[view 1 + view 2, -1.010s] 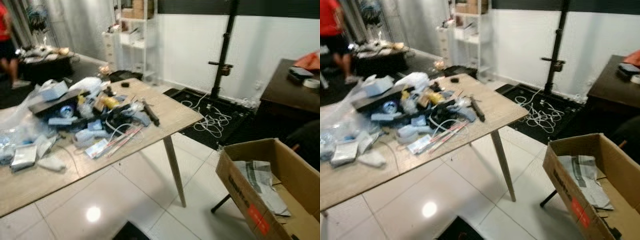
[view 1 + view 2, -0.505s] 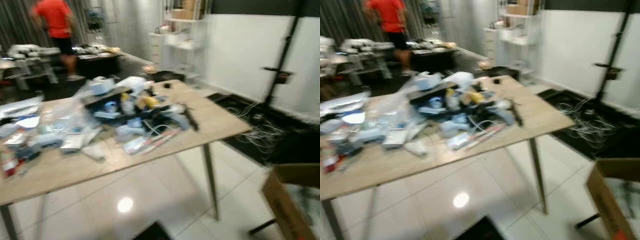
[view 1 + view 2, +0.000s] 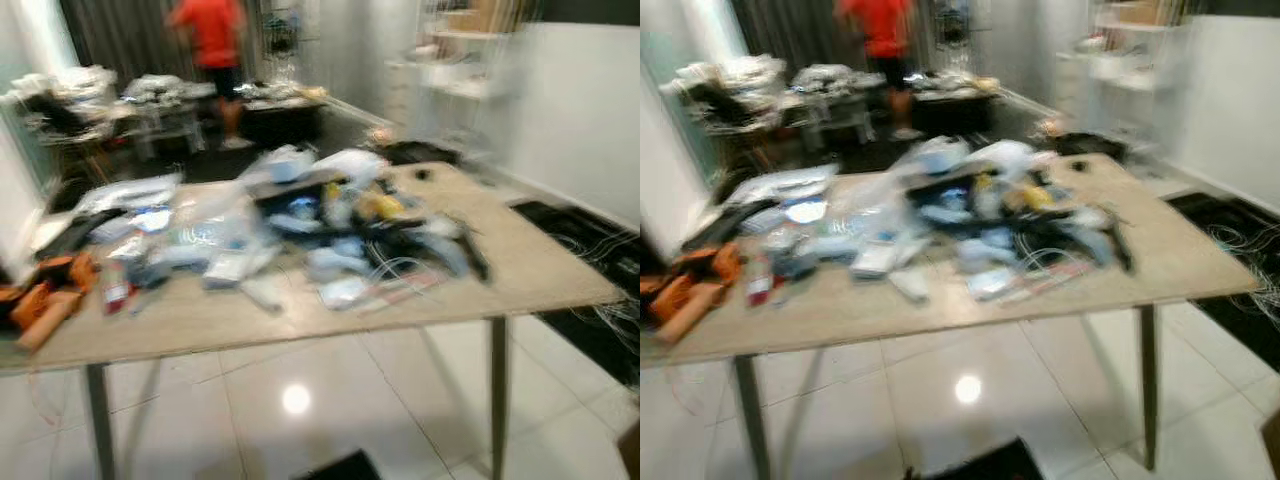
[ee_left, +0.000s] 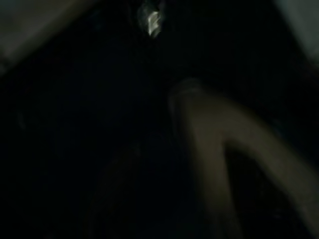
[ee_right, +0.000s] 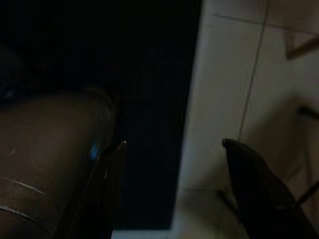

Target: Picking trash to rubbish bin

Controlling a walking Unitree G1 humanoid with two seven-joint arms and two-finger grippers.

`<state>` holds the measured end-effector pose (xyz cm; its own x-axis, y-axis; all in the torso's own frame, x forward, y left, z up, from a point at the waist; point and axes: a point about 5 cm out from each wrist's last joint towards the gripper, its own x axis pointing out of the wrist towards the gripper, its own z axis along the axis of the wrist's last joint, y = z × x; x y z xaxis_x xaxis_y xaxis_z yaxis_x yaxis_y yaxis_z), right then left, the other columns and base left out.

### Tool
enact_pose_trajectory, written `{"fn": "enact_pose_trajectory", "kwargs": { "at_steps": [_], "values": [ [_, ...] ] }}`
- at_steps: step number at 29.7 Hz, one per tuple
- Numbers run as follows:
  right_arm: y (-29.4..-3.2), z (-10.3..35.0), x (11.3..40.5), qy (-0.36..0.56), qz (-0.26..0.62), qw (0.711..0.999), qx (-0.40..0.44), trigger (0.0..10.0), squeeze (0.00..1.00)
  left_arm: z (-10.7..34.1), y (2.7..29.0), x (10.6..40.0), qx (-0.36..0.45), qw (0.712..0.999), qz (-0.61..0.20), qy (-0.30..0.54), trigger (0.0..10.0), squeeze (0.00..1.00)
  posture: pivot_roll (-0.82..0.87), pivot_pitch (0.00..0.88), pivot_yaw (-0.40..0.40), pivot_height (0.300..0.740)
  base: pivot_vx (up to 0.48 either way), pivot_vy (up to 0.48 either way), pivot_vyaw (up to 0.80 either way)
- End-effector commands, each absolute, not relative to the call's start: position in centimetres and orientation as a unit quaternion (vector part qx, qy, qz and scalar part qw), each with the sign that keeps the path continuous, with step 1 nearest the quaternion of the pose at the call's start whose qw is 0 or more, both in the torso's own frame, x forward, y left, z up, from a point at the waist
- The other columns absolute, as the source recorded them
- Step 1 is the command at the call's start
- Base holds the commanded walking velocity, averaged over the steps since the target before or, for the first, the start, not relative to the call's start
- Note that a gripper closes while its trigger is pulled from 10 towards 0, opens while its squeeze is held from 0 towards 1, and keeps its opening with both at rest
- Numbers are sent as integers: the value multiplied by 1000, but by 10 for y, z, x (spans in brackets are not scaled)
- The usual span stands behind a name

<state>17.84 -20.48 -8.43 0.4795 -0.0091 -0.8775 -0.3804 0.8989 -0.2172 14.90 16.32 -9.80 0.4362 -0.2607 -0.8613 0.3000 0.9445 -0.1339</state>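
Left eye view: you looked down, through motion blur, at a long light wooden table on thin metal legs (image 3: 560, 290); the trash, a heap of white wrappers, blue packets and black cables (image 3: 340, 240), was piled across the table's middle.
Left eye view, table's left end: orange and black items (image 3: 45, 300) lay at the edge, with a small red-labelled packet (image 3: 117, 290) just beside them.
Right eye view: you had the same table over a glossy white tiled floor (image 3: 970, 390); a person in a red top (image 3: 883, 25) stood well behind it, near dark tables loaded with pale bundles (image 3: 750, 85).
Left wrist view: very dark for you; the left gripper (image 4: 149, 169) hung low in shade, one pale curved shape (image 4: 214, 144) could be made out, and you cannot tell whether its fingers were apart or together.
Right wrist view: the right gripper (image 5: 174, 149) pointed down at the tiles, its two black fingers (image 5: 249, 174) spread apart with nothing between them.
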Motion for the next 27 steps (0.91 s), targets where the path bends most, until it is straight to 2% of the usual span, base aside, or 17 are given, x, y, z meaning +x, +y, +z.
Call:
{"fn": "enact_pose_trajectory", "kwargs": {
  "at_steps": [1, 4, 14, 20, 27],
  "values": [
    [-208, -89, 168, 515, 107, 828, -192, 10000, 0, -103, 163, 136, 15, 834, -165, 525, 10000, 0, -116, 66, 31, 740, 0, 0, 756],
    [-211, -88, 169, 514, 103, 828, -200, 10000, 0, -103, 162, 135, 12, 834, -166, 526, 10000, 0, -118, 66, 26, 740, 0, 0, 760],
    [-213, -88, 167, 515, 94, 828, -202, 10000, 0, -103, 159, 136, 3, 836, -167, 523, 10000, 0, -122, 70, 23, 740, 0, 0, 0],
    [-212, -89, 166, 516, 94, 828, -200, 10000, 0, -103, 159, 137, -2, 834, -167, 526, 10000, 0, -122, 70, 27, 740, 0, -436, 0],
    [-212, -89, 165, 516, 88, 828, -201, 10000, 0, -95, 158, 158, -12, 859, -146, 490, 10000, 0, -117, 77, 29, 740, 0, -57, 0]
  ]
}}
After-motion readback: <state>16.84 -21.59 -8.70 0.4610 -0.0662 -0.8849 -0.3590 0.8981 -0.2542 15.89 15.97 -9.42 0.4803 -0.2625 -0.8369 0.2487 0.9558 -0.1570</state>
